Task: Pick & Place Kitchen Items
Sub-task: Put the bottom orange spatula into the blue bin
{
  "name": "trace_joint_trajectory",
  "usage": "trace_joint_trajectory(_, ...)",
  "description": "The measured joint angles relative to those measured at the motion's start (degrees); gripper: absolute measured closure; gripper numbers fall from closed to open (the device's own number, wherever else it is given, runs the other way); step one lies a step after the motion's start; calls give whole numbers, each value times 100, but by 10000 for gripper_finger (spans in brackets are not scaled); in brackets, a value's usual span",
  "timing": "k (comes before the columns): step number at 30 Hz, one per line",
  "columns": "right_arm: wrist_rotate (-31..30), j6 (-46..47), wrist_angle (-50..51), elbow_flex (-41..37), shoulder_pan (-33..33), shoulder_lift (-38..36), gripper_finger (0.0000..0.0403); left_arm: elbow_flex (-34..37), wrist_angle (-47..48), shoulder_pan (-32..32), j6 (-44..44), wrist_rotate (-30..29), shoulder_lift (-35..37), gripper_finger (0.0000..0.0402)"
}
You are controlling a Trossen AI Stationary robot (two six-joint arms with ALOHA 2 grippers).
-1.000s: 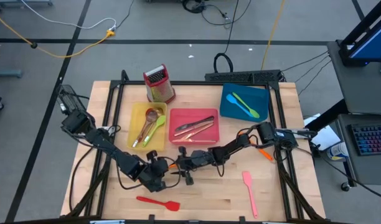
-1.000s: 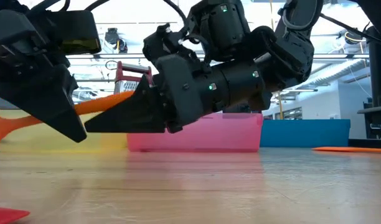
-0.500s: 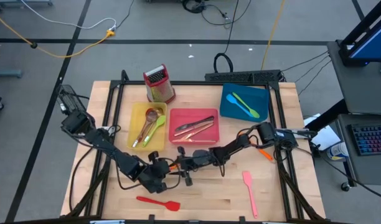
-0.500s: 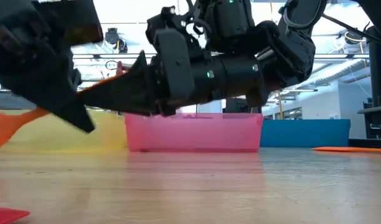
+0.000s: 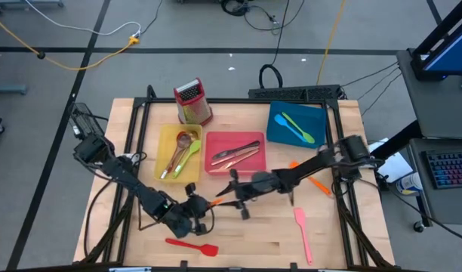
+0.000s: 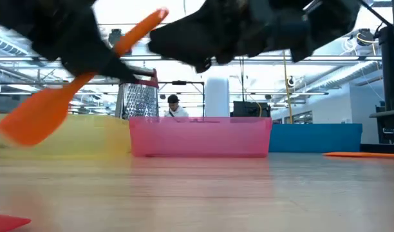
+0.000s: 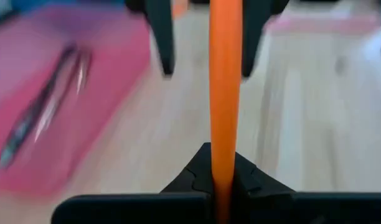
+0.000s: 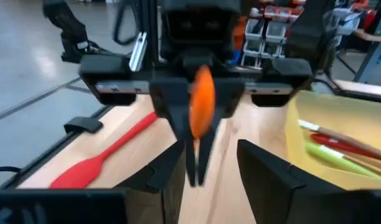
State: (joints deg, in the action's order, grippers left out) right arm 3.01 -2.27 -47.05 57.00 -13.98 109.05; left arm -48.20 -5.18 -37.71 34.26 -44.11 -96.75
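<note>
My left gripper is over the table's near middle, shut on an orange spatula. In the low view the spatula's blade hangs low and its handle slants upward. Just to the right, my right gripper is open and faces the left one. Its fingers flank the handle's free end without visibly touching it. The other kitchen items lie in the trays and on the table. My left gripper pinches the orange spatula's handle between its two fingers. The handle runs on forward, out past the fingertips, toward my right gripper. The spatula is lifted clear of the table and tilted, with the blade low and the handle's free end high.
At the back stand a yellow tray, a pink tray and a blue tray, each with utensils, and behind them a box grater. A red spatula, a pink spatula and an orange utensil lie on the table.
My right gripper has risen and drawn back toward the table's right edge, away from the left gripper. My left gripper has tipped upward, so the orange spatula's handle end has swung up while its blade stays low.
</note>
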Motion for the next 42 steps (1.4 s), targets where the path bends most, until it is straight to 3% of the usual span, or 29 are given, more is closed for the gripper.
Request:
trace_joint_trajectory(6, 125, 6, -235, -698, -34, -839, 261, -3, -1543, 350, -1518, -224, 0, 397)
trace_joint_trajectory(11, 314, 138, -814, -936, -122, -1096, 261, -3, -2202, 780, -2212, 193, 0, 398)
trace_joint_trajectory(17, 219, 164, -1004, -952, -121, -1097, 261, -3, -2314, 1122, -2622, 409, 0, 398)
trace_joint_trajectory(25, 117, 233, -738, -1194, -220, -1093, 260, -3, -2299, 1135, -3055, 1, 0, 398)
trace_joint_trajectory(32, -1008, -48, -836, -1336, -168, -1091, 240, -1, -2333, 1075, -3052, 45, 0, 398)
trace_joint_trajectory(42, -808, -144, -1530, -1334, 16, -1093, 231, -1, -2355, 1117, -3043, 254, 0, 396)
